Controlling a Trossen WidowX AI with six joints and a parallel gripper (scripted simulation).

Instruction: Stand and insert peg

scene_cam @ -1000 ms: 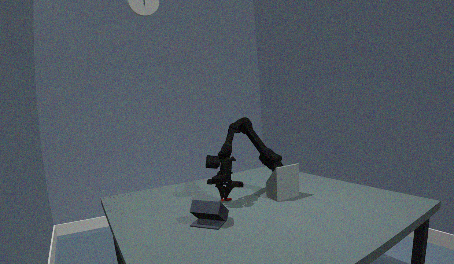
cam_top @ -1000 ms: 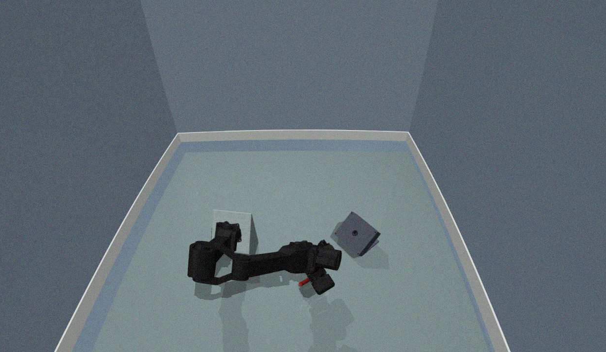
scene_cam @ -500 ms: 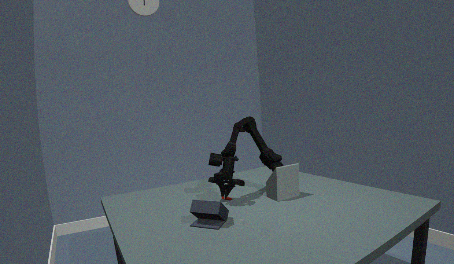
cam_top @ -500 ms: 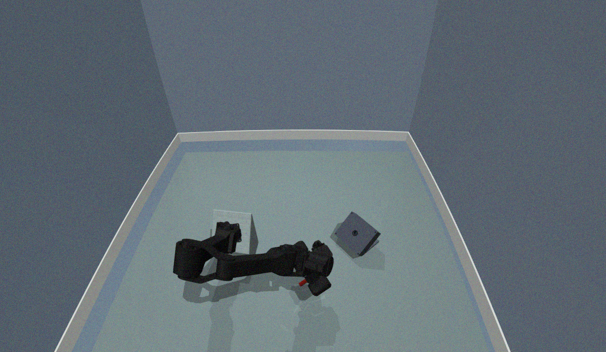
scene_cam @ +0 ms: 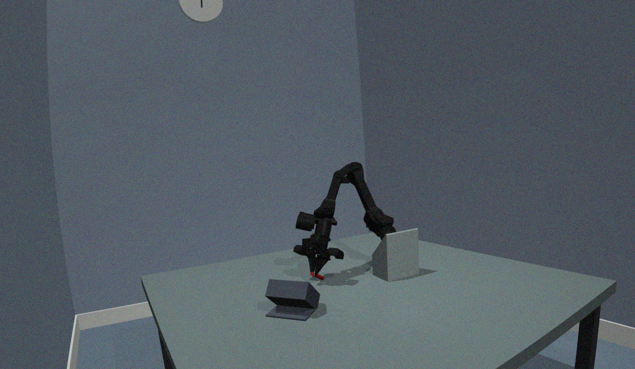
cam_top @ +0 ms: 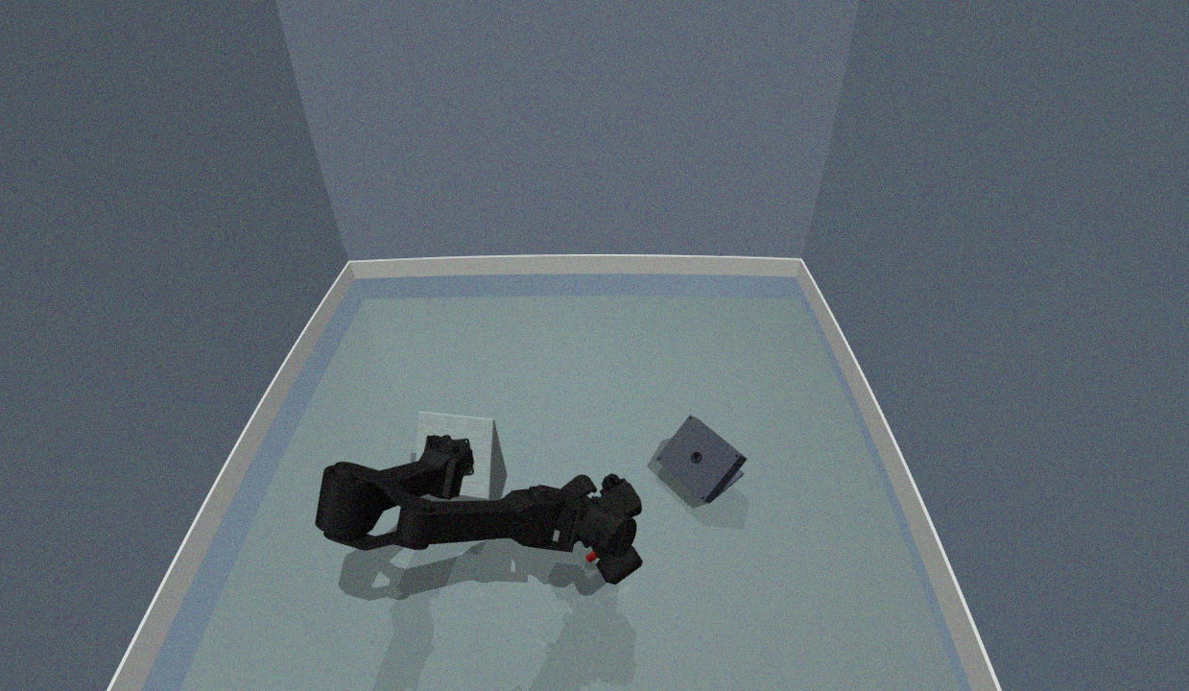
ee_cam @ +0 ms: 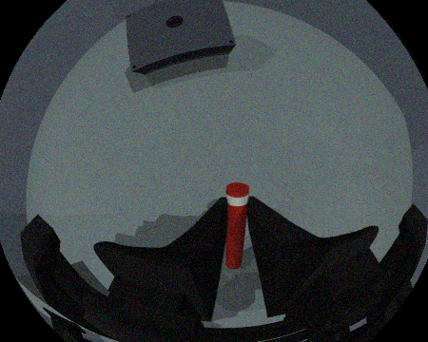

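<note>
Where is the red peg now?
In the wrist view, the red peg is between the fingers of the hand, below the dark panel.

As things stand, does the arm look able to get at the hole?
Probably yes: the end effector grips the peg, and nothing visible stands between it and the hole.
</note>
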